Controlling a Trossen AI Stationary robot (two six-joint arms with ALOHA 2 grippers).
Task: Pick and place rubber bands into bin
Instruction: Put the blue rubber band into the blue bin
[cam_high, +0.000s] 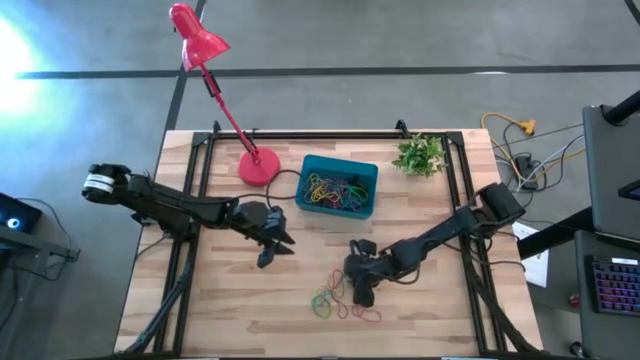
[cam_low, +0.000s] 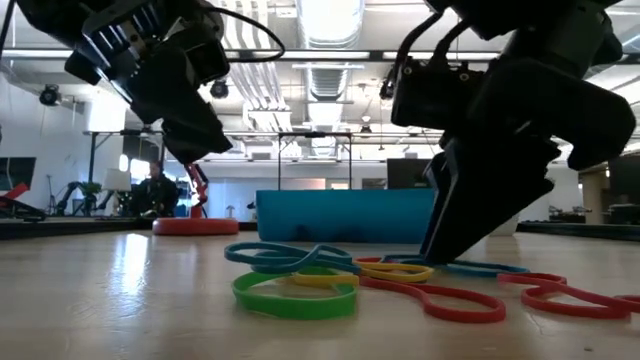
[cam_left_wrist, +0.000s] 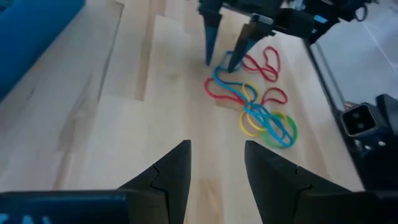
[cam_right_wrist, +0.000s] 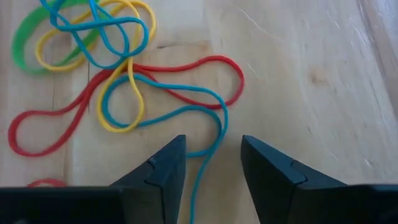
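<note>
the right gripper (cam_right_wrist: 211, 165) stands open and empty over a blue rubber band (cam_right_wrist: 205, 118) in the tangled loose pile on the table (cam_high: 230, 300), apparently to pinch it for the teal bin (cam_high: 338, 186), while the left gripper (cam_left_wrist: 216, 167) waits open nearby.

Bright, even light falls from the long ceiling strip lights (cam_low: 330, 20) seen across the room in the low view, and a hard white glare burns out the grey floor (cam_high: 15, 45) at the far left edge from above. The pale wooden slatted counter (cam_high: 230, 300) is evenly lit with only soft, faint shadows. Level with the counter, the nearest green rubber band (cam_low: 295, 293) is sharp and clear, and both dark arms are near-silhouettes against the lit room.
</note>
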